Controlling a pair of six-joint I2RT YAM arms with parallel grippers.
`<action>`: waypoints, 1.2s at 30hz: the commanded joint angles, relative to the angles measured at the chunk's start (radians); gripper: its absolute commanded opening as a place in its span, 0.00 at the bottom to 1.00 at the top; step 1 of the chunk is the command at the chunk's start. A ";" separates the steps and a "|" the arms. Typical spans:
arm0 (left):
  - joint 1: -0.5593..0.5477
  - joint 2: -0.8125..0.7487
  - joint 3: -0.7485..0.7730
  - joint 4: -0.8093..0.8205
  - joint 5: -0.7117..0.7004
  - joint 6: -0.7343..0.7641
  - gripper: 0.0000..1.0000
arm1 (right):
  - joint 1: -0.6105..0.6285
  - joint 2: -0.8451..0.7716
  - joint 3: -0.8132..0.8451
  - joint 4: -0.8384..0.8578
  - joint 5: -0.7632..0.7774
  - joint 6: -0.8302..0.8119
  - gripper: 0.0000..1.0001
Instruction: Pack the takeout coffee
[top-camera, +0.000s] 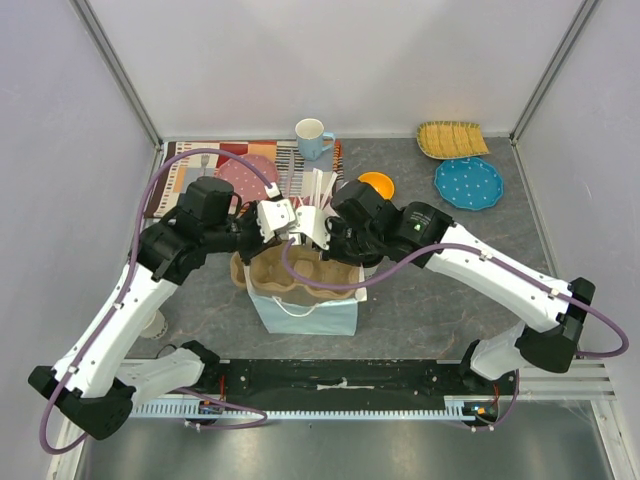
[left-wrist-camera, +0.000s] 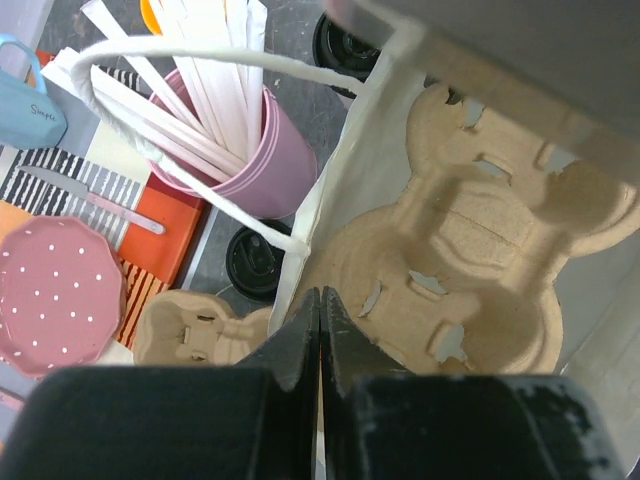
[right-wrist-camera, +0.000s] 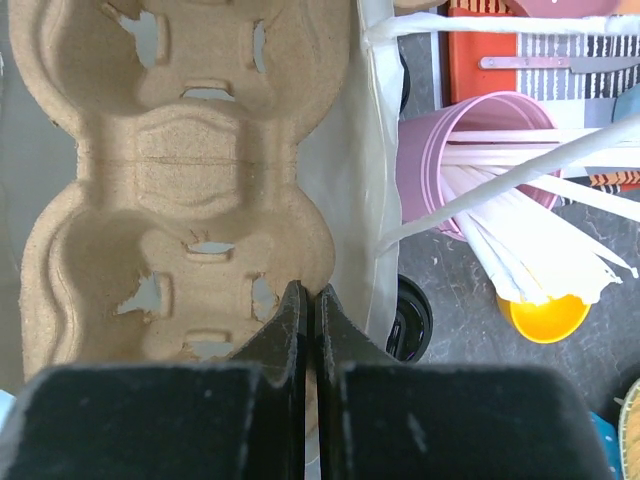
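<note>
The takeout coffee shows as round black lids on the table outside the bag: one (left-wrist-camera: 255, 262) by the bag's left wall, another (left-wrist-camera: 345, 45) farther off, and one (right-wrist-camera: 410, 318) in the right wrist view. The light-blue paper bag (top-camera: 330, 312) stands in the middle, with a brown cardboard cup carrier (left-wrist-camera: 470, 260) lying inside it. My left gripper (left-wrist-camera: 320, 296) is shut on the bag's white rim (left-wrist-camera: 335, 170). On the carrier's edge my right gripper (right-wrist-camera: 308, 292) is shut too. In the top view both arms hide the cups.
A pink cup of white straws (left-wrist-camera: 255, 150) stands just behind the bag. A second cardboard carrier (left-wrist-camera: 195, 325) lies to the bag's left. Farther back are a blue mug (top-camera: 312, 137), pink plate (top-camera: 245, 175), orange bowl (top-camera: 376, 184), blue plate (top-camera: 468, 183) and woven mat (top-camera: 452, 138).
</note>
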 joint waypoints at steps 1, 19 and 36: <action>0.001 0.003 -0.003 -0.020 0.026 -0.015 0.02 | 0.021 -0.050 0.002 0.119 -0.020 -0.029 0.00; 0.008 0.012 0.017 0.002 -0.038 -0.109 0.02 | 0.105 -0.125 -0.122 0.189 0.115 -0.081 0.00; 0.083 0.061 0.146 -0.083 0.151 -0.130 0.45 | 0.105 -0.113 -0.150 0.177 0.096 -0.127 0.00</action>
